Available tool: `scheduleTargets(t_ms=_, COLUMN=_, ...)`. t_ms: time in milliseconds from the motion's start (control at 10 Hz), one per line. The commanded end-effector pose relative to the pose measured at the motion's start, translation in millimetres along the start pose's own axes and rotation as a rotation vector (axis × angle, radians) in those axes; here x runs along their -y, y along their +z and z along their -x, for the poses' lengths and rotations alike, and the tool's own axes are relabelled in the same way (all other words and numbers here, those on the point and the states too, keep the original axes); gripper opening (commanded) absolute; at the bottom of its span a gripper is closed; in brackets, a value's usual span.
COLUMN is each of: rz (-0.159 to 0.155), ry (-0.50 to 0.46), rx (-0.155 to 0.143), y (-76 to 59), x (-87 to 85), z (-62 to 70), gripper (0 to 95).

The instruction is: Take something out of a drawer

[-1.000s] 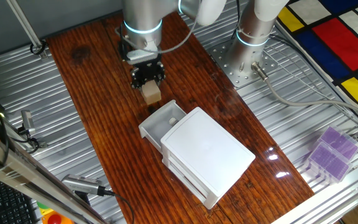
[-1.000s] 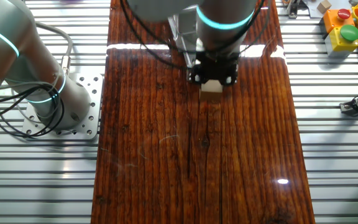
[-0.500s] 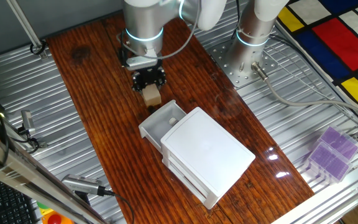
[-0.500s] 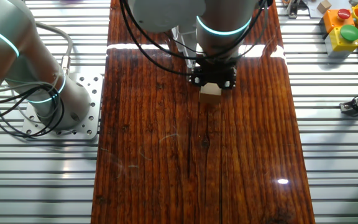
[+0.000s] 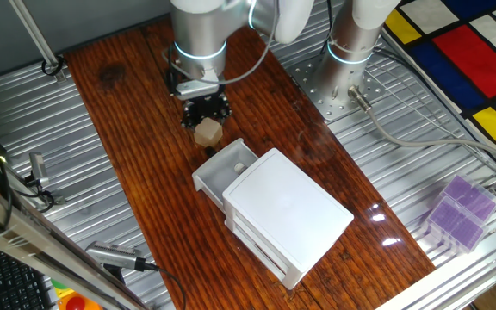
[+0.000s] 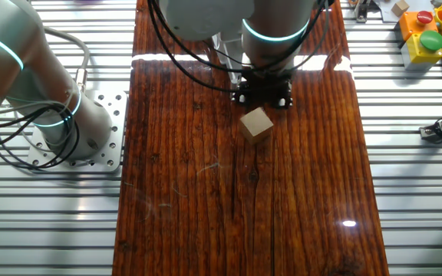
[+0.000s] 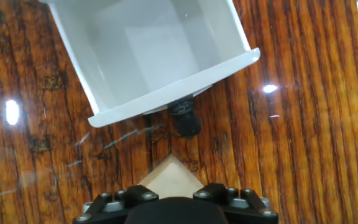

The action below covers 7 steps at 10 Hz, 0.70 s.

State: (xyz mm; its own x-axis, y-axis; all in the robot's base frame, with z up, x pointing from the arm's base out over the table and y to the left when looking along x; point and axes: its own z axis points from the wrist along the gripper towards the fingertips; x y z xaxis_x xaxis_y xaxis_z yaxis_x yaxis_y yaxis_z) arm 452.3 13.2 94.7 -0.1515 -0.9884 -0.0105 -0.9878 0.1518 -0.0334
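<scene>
The tan lump point(image 5: 207, 132) lies loose on the wooden tabletop, turned at an angle, just in front of the drawer; it also shows in the other fixed view point(image 6: 257, 124) and the hand view point(image 7: 169, 175). My gripper point(image 5: 205, 114) hangs just above and behind it, open and empty point(image 6: 263, 98), with the fingers on either side of the lump's near corner in the hand view point(image 7: 174, 198). The upper drawer point(image 5: 220, 170) of the white unit is pulled out; its inside point(image 7: 148, 43) looks empty, and its knob point(image 7: 186, 121) points at the lump.
The white two-drawer unit point(image 5: 287, 207) stands mid-table. A second arm's base point(image 5: 351, 52) stands at the back right, seen too in the other fixed view point(image 6: 52, 115). A purple box point(image 5: 459, 211) lies at the far right. A coloured button box point(image 6: 428, 34) sits off the wooden board.
The lump was held between the fingers before; now it has dropped onto the tabletop and turned, and the gripper has let go and stands slightly above it.
</scene>
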Motion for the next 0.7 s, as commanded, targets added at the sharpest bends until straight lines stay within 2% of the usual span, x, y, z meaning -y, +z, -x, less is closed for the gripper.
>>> scheduleTargets(t_ms=100, rz=0.020, ry=0.158, rx=0.011, y=-19.7, x=0.6, z=-1.5, gripper=0.0)
scheduleTargets(t_ms=200, rz=0.027, ry=0.255, rx=0.006, y=-34.2, x=0.7, z=0.8, gripper=0.0)
scheduleTargets(t_ms=300, rz=0.057, ry=0.369, rx=-0.006, y=-53.9, x=-0.8, z=9.7, gripper=0.0)
scheduleTargets(t_ms=400, rz=0.073, ry=0.440, rx=-0.015, y=-69.1, x=-3.4, z=23.2, gripper=0.0)
scheduleTargets(t_ms=600, rz=0.083, ry=0.522, rx=-0.024, y=-93.0, x=-12.2, z=55.0, gripper=0.0)
scheduleTargets(t_ms=700, rz=0.087, ry=0.544, rx=-0.026, y=-100.2, x=-17.2, z=67.0, gripper=0.0)
